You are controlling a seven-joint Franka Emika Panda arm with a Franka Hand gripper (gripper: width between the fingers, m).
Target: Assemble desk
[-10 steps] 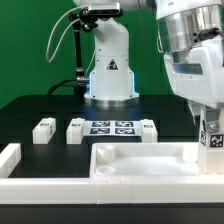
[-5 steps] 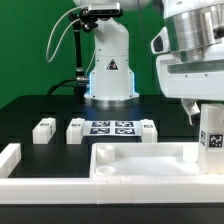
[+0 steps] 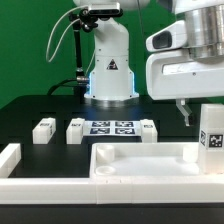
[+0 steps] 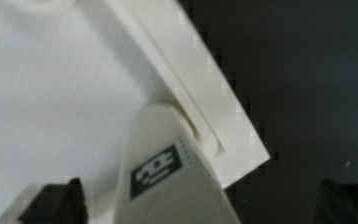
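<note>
**While spread wide: hanging over upright leg at tabletop's right end**

As seen from the exterior view, gripper (image 3: 193, 108) high on the right, over the right end of the tabletop (image 3: 140, 172). Only one dark finger (image 3: 183, 112) plain there, pointing down, just left of the upright leg (image 3: 211, 135) and apart from it. From the wrist view, both fingertips (image 4: 51, 203) well apart, set wide, pinching nothing, with the leg's tagged face lower down between them.

Tabletop: white tray with raised rims, lying flat on the near part of the black table (image 3: 30, 108), long side running left to right, open face up.

Upright leg: standing at the tabletop's right end, black-and-white tag turned toward the exterior camera, foot hidden behind the near rim. Close against the rim in the wrist view, beside a rounded recess there. Cannot tell whether seated or merely leaning on it.

Farther back on the table, three more legs lying loose: left leg (image 3: 43, 130) and middle leg (image 3: 76, 130) side by side, left of the marker board (image 3: 110, 127); right leg (image 3: 148, 128) just beside the board's right edge.

Beyond the board, at the far side, the robot base (image 3: 108, 75). At the near left corner, a low white rail (image 3: 10, 155).
</note>
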